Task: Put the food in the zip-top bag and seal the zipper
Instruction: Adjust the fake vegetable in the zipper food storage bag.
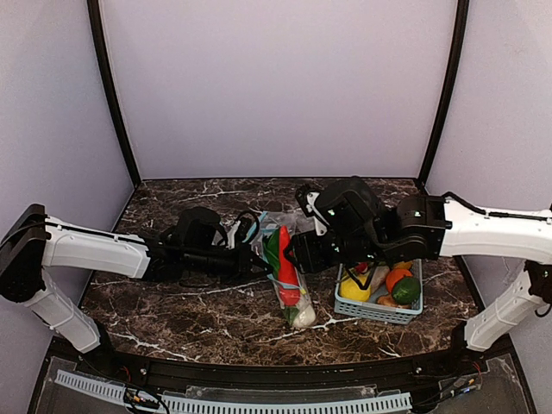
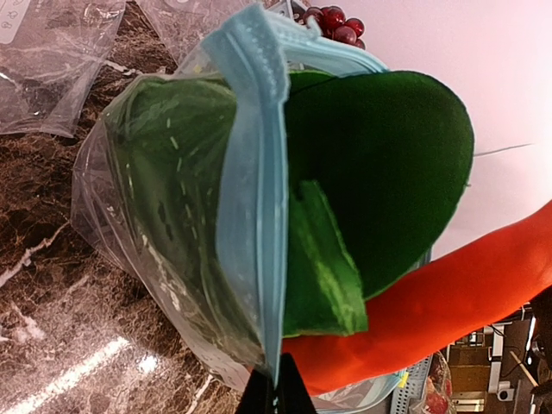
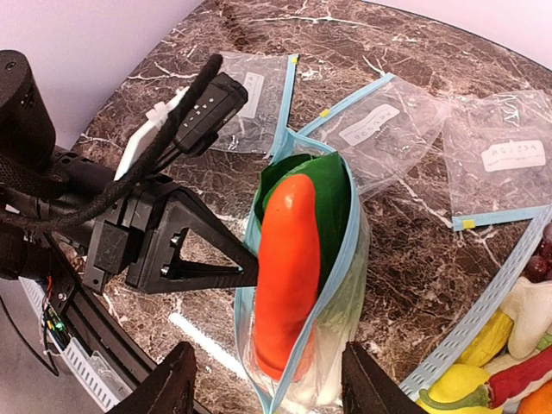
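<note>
**Left fingertips pinched on the zipper; bag part-loaded, mouth open**

Left gripper (image 2: 276,395) sits closest to its wrist camera. Its jaws are pressed together on the lower end of the zipper (image 2: 254,198), with only the thin blue strip between them. From the right wrist we see the same pinch on one lip of the zip-top bag (image 3: 349,293). We find the bag held up by its mouth over the marble table (image 1: 216,319) between the two arms, just beside the basket (image 1: 373,309).

Contents: the leafy vegetable (image 2: 379,164) and the red-orange tapered one (image 3: 289,267) are partly in, both standing out past the mouth. We cannot pick out the cucumber with certainty.

Handling, our judgement:
- The film looks light, limp and slippery, so it should crumple or slide rather than resist a push.
- The zipper strip is the only stiffish part, so we would take hold there, near its ends.
- The toys look light and soft. They need pushing deeper by their exposed tips, or the tracks cannot meet.

Right gripper (image 3: 272,384): its fingers stand wide apart, straddling the near end of the bag in its own view. We see nothing gripped, and we cannot confirm contact with the film.
</note>
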You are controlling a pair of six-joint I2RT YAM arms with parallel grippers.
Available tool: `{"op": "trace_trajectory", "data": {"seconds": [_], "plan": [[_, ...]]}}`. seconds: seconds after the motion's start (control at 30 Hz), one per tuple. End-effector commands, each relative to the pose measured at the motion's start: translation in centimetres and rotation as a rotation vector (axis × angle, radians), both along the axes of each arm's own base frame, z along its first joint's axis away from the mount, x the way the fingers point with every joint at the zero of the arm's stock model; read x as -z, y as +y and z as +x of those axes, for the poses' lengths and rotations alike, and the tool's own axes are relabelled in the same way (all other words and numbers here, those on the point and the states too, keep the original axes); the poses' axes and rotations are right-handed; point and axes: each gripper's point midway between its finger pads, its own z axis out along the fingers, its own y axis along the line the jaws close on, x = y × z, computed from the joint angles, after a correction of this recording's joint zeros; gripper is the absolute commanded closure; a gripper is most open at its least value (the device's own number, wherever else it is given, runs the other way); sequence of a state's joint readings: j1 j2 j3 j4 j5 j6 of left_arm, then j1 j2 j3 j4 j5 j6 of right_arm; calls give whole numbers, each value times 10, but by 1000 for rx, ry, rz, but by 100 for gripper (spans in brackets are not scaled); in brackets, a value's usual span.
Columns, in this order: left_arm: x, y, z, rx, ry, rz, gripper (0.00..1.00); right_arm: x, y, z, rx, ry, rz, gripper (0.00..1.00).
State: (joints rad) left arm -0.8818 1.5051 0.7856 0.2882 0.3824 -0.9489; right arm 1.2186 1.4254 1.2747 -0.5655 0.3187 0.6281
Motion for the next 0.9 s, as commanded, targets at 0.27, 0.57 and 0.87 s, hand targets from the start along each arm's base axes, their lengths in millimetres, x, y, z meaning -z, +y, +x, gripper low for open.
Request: {"op": "trace_trajectory", "data": {"seconds": [0.27,0.57,0.87], "plan": [[-9,-2,-5,48,-24,8,99,12,27,17,-39,-56,-54,53],[-14,-5,-6,72,-36,9,99,29,44,42,-34,-83,-117,63],[-14,-7,-4,87,-64,26,99,70,36,56,17,-38,-219,58]]}}
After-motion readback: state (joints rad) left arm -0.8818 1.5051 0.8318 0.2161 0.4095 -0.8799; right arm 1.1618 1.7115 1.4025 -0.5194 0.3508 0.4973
